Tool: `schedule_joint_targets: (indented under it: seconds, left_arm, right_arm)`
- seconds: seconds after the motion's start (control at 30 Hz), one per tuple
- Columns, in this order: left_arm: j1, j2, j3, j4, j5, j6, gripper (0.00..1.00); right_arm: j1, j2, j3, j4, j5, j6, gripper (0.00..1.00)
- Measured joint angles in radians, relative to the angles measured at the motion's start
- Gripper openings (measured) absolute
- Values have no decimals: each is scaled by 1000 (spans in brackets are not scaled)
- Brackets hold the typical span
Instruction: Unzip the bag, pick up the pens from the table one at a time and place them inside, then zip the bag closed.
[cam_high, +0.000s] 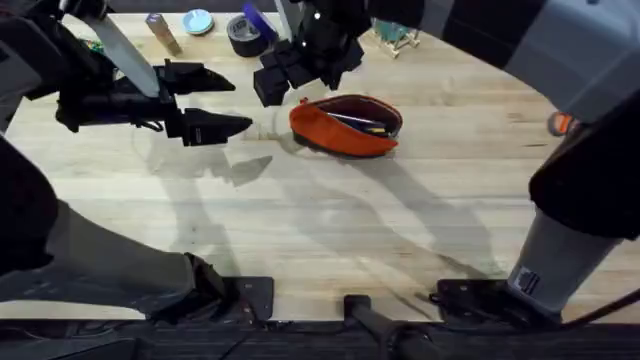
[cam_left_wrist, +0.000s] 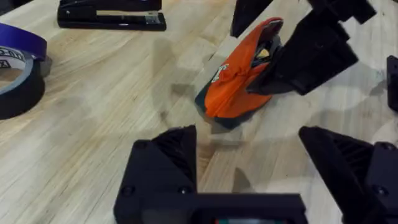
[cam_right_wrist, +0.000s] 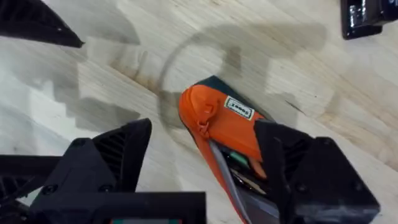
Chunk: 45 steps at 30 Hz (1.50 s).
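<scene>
From overhead, the bag (cam_high: 345, 127) lies on the table (cam_high: 330, 220) toward the far middle, its zip open and slim pens (cam_high: 358, 119) lying inside the mouth. The left gripper (cam_high: 228, 103) hangs to the bag's left, well apart from it, fingers spread and holding nothing. The right gripper (cam_high: 285, 82) sits just above the bag's far-left end, though from here its fingers cannot be made out. Along the far edge lie a roll of dark tape (cam_high: 244, 34) and a small round blue tin (cam_high: 198, 21). The left wrist view adds what the overhead hides: the bag (cam_left_wrist: 239, 74) seen end-on with its navy base against the wood, the right gripper (cam_left_wrist: 264, 78) hovering above the bag's end, a black stapler (cam_left_wrist: 112, 14) beyond and the tape roll (cam_left_wrist: 18, 71) off to one side. The right wrist view looks straight down on the bag (cam_right_wrist: 224, 124), showing a small white label near its closed end, the zip track parted, and that gripper's own fingers (cam_right_wrist: 118, 155) wide apart astride the pouch, clamping nothing.
</scene>
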<state>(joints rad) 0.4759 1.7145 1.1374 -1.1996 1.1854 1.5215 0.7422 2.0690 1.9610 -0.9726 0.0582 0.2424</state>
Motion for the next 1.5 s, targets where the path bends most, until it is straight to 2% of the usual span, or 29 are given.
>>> schedule_joint_targets:
  seconds: [0.37, 0.97, 1.5]
  left_arm:
    - [0, 0, 0, -1, 0, 0, 993]
    - [0, 0, 0, -1, 0, 0, 994]
    - [0, 0, 0, -1, 0, 0, 993]
  right_arm:
    - [0, 35, 0, -20, -2, 12, 972]
    - [0, 93, 2, 12, -3, 42, 895]
    - [0, 93, 28, -19, -3, 42, 727]
